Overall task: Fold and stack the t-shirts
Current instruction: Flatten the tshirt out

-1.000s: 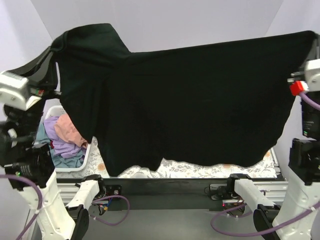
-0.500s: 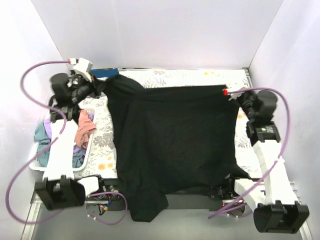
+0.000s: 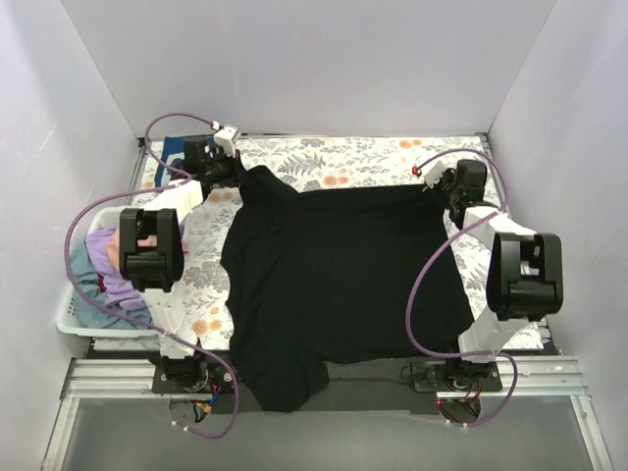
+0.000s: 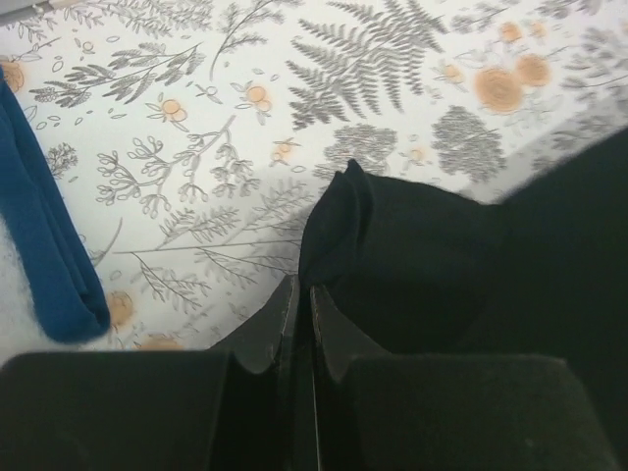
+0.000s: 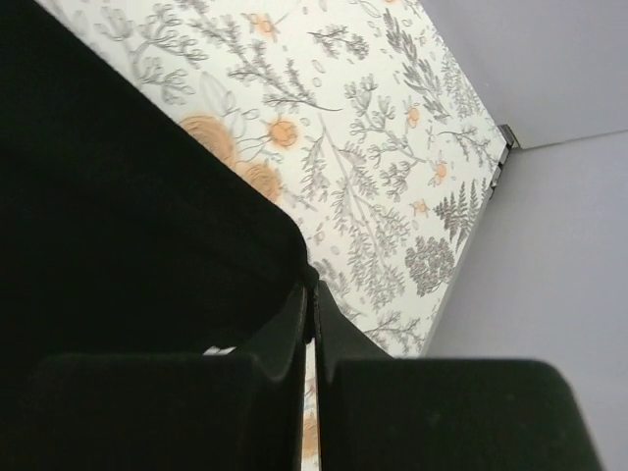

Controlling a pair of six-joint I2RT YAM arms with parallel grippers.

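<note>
While the black t-shirt (image 3: 343, 275) lies spread flat across the floral worktop (image 3: 334, 157), its near hem droops over the near edge. The left jaws are clenched on a bunched fold at its far left corner, and the right jaws pinch its far right corner. A blue tee (image 4: 44, 245) lies near the left corner, apart from it. A pink tee (image 3: 116, 245), a lavender tee (image 3: 118, 289) and a teal tee (image 3: 90, 312) sit heaped in the white basket (image 3: 74, 327) at the left.

The spread t-shirt (image 3: 343, 275) lies on the table cover (image 3: 334, 157), basket (image 3: 67, 320) to its left.
</note>
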